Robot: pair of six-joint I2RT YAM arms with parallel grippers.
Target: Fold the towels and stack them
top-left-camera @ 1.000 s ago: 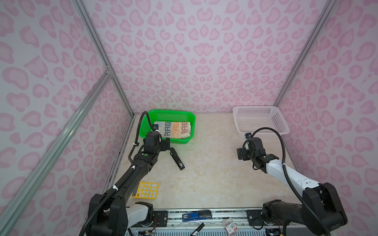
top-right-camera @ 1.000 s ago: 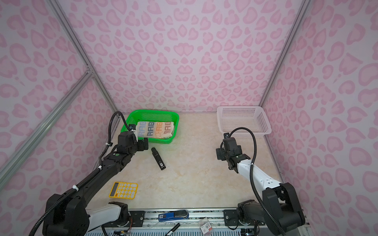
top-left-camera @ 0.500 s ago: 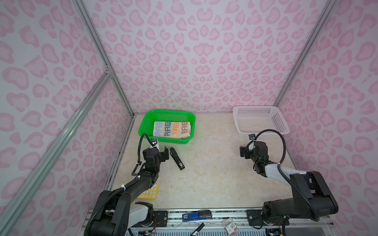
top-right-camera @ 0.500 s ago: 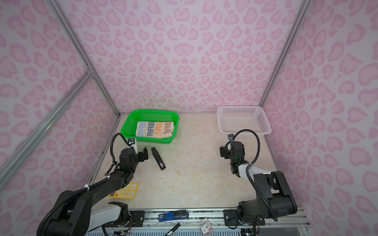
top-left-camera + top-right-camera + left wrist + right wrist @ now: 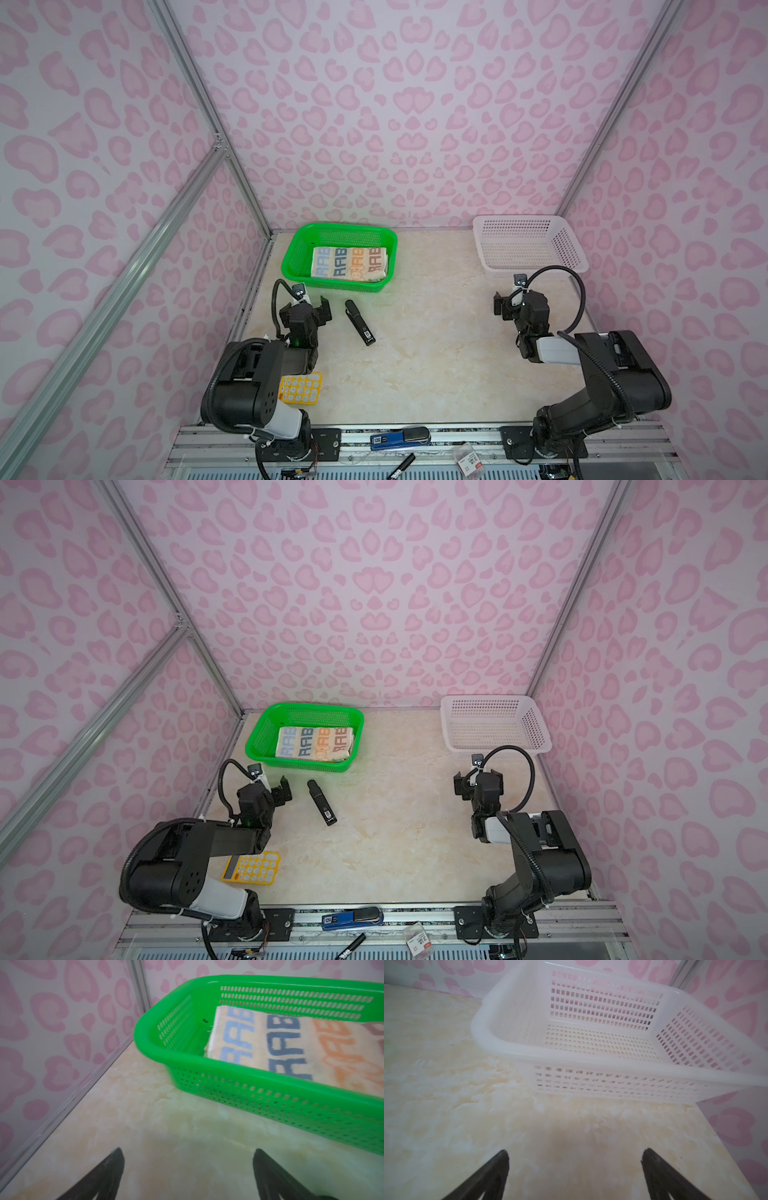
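Marbled desk [image 5: 436,353] sitting within pink-print walls [image 5: 395,104], towels [image 5: 349,262] seemingly lying stacked in green basket [image 5: 332,286] at eleven o'clock, left pincer [image 5: 188,1153] and right pincer [image 5: 575,1153] gaping empty, drawing back toward six o'clock.

- You have two mesh plastic baskets: one green basket [image 5: 338,286] at the far left and one white basket [image 5: 573,249] at the far right.
- You can count one cream towel with big "RAB" letters [image 5: 349,262] for certain, on top in the green basket. Any layers under it are too hidden to count.
- You have one black stapler [image 5: 359,322] on the table.
- You have one yellow calculator [image 5: 301,388] at the near left.
- On the near rail you have one blue stapler [image 5: 401,437], one black marker [image 5: 401,465] and one small clear packet [image 5: 467,461].
- You have two grippers: one left gripper [image 5: 188,1149] and one right gripper [image 5: 575,1150].
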